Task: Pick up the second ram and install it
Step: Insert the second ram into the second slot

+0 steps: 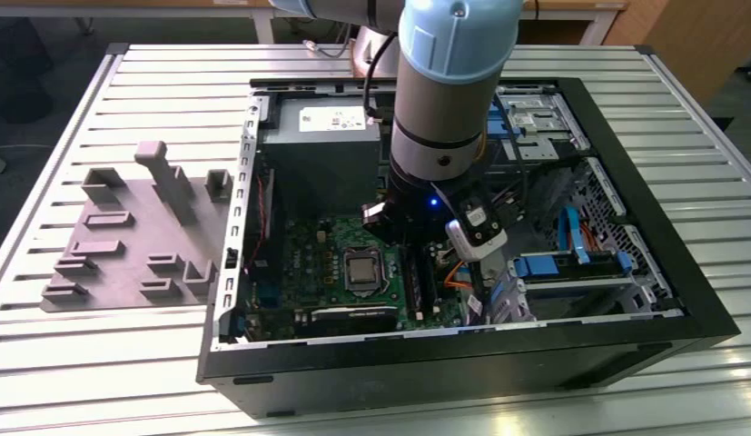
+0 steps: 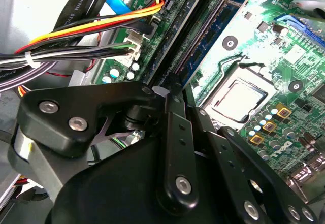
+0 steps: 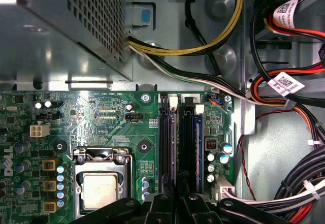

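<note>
We see the arm reaching down into the open computer case (image 1: 666, 272) at the centre of the exterior view, its claw (image 3: 175, 203) low over the memory slots of the green motherboard (image 3: 101, 122). In the first wrist view the second ram (image 3: 199, 148) stands upright in a slot right of centre, just above the claw's fingers (image 3: 161, 209); the claw is closed. The grey holder block (image 1: 133, 236) lies on the table (image 1: 60, 363), left of the case.

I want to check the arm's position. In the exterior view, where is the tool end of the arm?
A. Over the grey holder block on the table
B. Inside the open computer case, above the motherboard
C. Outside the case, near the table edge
B: the arm reaches down into the open computer case, ending over the green motherboard, apart from the grey holder block.
</note>
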`<state>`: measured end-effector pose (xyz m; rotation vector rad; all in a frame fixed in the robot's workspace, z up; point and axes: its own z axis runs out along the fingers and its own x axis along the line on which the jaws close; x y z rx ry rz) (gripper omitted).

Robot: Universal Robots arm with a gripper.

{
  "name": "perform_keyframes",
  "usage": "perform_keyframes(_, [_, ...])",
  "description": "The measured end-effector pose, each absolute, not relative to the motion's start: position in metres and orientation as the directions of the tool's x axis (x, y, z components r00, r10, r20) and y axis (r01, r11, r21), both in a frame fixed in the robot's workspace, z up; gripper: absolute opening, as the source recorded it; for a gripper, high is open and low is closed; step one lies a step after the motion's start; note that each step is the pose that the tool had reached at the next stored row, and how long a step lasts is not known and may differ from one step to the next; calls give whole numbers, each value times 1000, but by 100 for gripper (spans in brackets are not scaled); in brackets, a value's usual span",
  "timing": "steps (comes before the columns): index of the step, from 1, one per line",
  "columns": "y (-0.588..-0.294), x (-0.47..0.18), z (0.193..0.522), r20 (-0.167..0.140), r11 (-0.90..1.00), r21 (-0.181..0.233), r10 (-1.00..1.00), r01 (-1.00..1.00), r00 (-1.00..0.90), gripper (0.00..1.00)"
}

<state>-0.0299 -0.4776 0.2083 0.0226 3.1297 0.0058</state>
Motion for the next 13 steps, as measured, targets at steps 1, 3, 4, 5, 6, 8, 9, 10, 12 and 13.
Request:
perform_keyframes(1, [-478, -30, 208, -12, 1000, 4, 14, 14, -1000, 14])
perform_keyframes(3, [-478, -30, 208, -12, 1000, 4, 15, 14, -1000, 14])
perform_keyframes(4, [-478, -30, 208, -12, 1000, 4, 14, 14, -1000, 14])
perform_keyframes(5, [-478, -30, 208, -12, 1000, 4, 14, 14, -1000, 15])
perform_keyframes(6, [-478, -30, 208, -12, 1000, 4, 14, 14, -1000, 15])
perform_keyframes(8, [-478, -30, 208, -12, 1000, 4, 15, 14, -1000, 21])
perform_keyframes(9, [-478, -30, 208, -12, 1000, 4, 14, 14, -1000, 21])
perform_keyframes(10, [-478, -30, 208, -12, 1000, 4, 14, 14, -1000, 21])
perform_keyframes(12, [-478, -30, 209, -12, 1000, 4, 14, 14, -1000, 21])
perform_keyframes(13, [-478, -30, 210, -12, 1000, 4, 14, 14, -1000, 21])
